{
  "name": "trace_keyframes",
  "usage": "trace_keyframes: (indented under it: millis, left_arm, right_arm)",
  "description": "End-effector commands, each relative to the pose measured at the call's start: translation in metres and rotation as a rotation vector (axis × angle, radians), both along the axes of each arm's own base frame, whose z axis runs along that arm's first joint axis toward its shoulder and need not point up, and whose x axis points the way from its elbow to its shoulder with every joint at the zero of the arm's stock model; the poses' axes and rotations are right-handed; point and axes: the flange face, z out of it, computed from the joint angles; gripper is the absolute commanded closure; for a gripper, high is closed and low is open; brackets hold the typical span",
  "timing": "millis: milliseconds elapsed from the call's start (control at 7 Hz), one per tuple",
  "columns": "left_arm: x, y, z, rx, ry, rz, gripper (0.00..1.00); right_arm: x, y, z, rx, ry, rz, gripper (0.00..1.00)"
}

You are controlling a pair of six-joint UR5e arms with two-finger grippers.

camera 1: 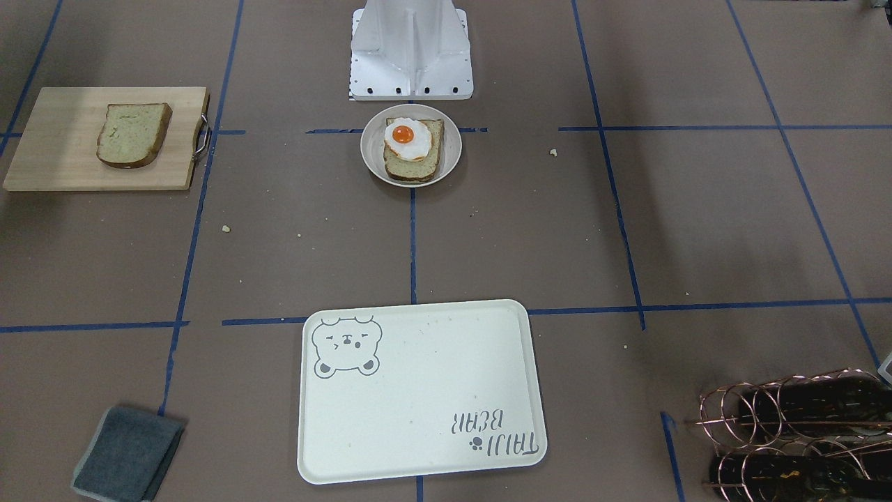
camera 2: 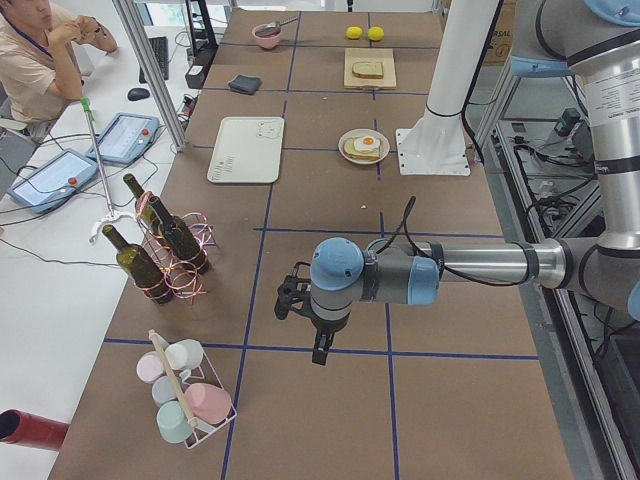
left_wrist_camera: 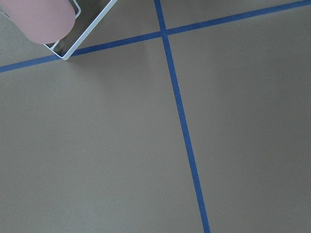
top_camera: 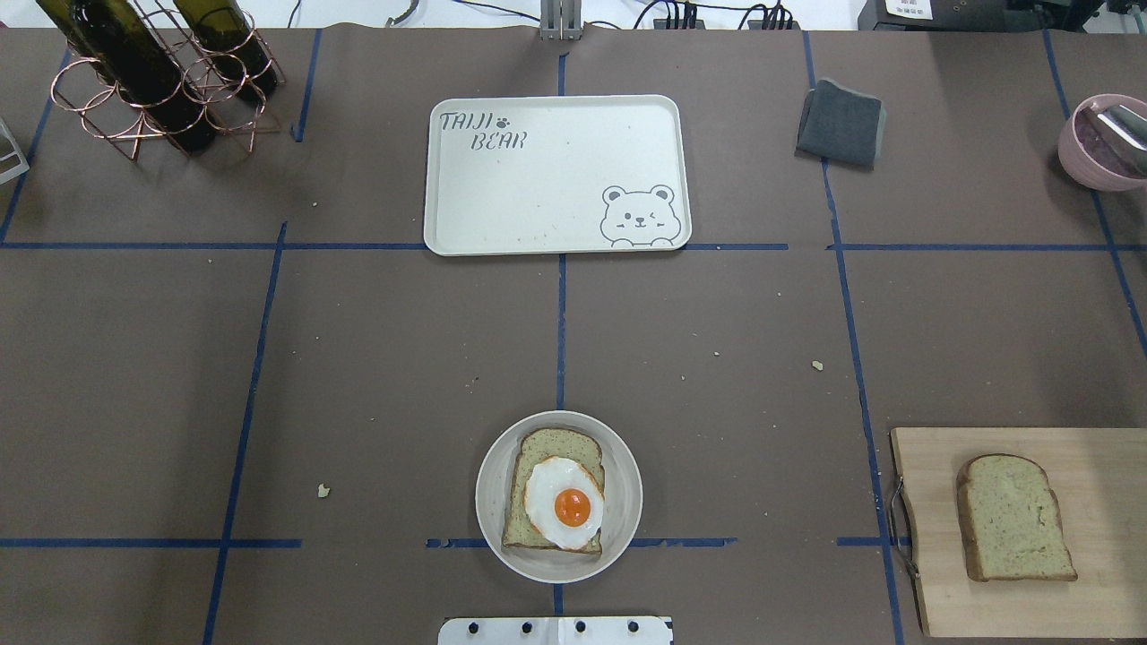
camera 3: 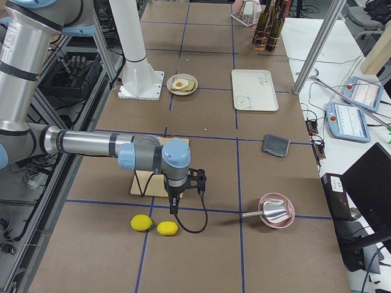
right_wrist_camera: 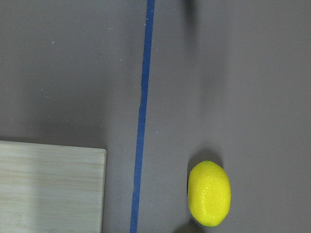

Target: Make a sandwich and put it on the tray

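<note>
Both left fingers [camera 2: 322, 348] and right fingers [camera 3: 173, 204] unreadable, clenched or released, cutting board [camera 3: 145, 185] partly hidden

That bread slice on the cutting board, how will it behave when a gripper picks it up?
The bread slice looks thick and porous, so probably light, fairly stiff, maybe squashy if pinched. Lying flat on the cutting board, it shouldn't roll but might slide.

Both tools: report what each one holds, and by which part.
Neither seems to hold anything. The left tool and right tool hang bare; one bread slice lies on the plate, the other slice on the cutting board.
</note>
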Motion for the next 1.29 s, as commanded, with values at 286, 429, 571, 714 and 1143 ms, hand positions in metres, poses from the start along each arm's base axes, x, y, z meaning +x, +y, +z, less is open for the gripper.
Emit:
trace_keyframes:
  millis: [286, 429, 571, 714, 1143]
  left_arm:
    - [0.001, 0.001, 0.005, 0.006, -0.001, 0.018, 0.00]
    - [0.001, 0.001, 0.004, 0.009, 0.000, 0.018, 0.00]
    - [0.001, 0.001, 0.002, 0.011, 0.008, 0.018, 0.00]
    - [0.002, 0.001, 0.002, 0.011, 0.022, 0.019, 0.00]
    - [0.002, 0.000, -0.001, 0.017, 0.023, 0.019, 0.00]
  right_arm:
    - [-0.002, -0.017, -0.022, 0.126, -0.021, 0.012, 0.00]
    - [-0.003, -0.018, -0.028, 0.182, -0.031, 0.019, 0.00]
    - [-0.008, -0.019, -0.033, 0.184, -0.063, 0.013, 0.00]
    - [-0.022, -0.017, -0.040, 0.152, -0.131, 0.036, 0.00]
    - [-0.090, 0.018, -0.060, 0.132, -0.264, 0.122, 0.00]
